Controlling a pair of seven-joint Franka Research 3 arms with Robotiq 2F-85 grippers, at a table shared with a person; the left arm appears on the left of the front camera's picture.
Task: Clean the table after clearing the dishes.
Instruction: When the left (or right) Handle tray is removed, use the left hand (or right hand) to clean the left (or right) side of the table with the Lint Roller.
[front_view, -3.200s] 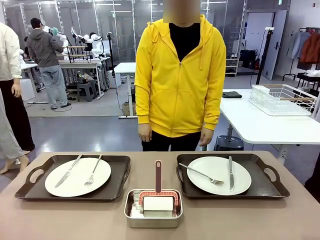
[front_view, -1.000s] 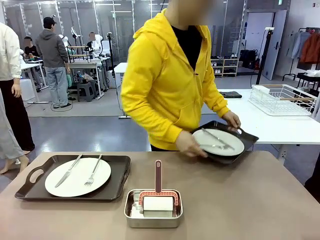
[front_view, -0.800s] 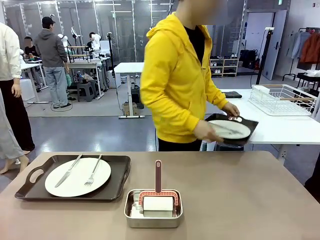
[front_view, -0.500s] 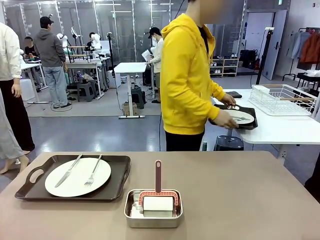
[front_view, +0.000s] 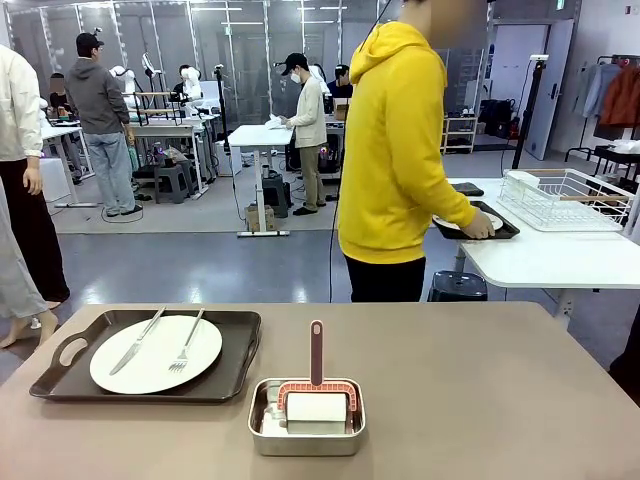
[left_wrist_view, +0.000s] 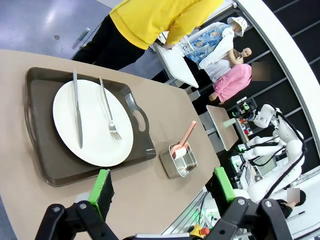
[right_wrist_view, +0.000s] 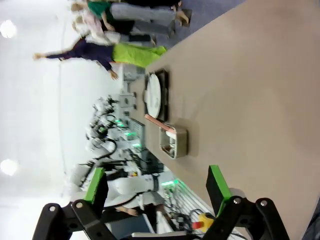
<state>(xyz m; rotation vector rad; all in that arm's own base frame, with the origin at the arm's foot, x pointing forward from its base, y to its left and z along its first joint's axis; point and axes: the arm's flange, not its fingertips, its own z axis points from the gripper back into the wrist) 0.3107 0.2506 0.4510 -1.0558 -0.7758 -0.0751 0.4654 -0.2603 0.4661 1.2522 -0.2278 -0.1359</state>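
Observation:
On the left of the grey-brown table lies a dark brown tray holding a white plate with a knife and fork. A person in a yellow hoodie, turned away, holds the second tray with its plate on the white side table. In the left wrist view my left gripper hangs open above the table, near the plate on its tray. The right wrist view has my right gripper open over bare table, with the plate far off.
A small steel tin with a red-handled white tool in it stands at the table's front middle; it appears as the tin and the tin in the wrist views. A white wire dish rack sits on the side table. Other people stand farther back.
The person lifted the right tray with its plate off the grey-brown table, turned away and carried it to the white side table. The left tray and the tin stayed put.

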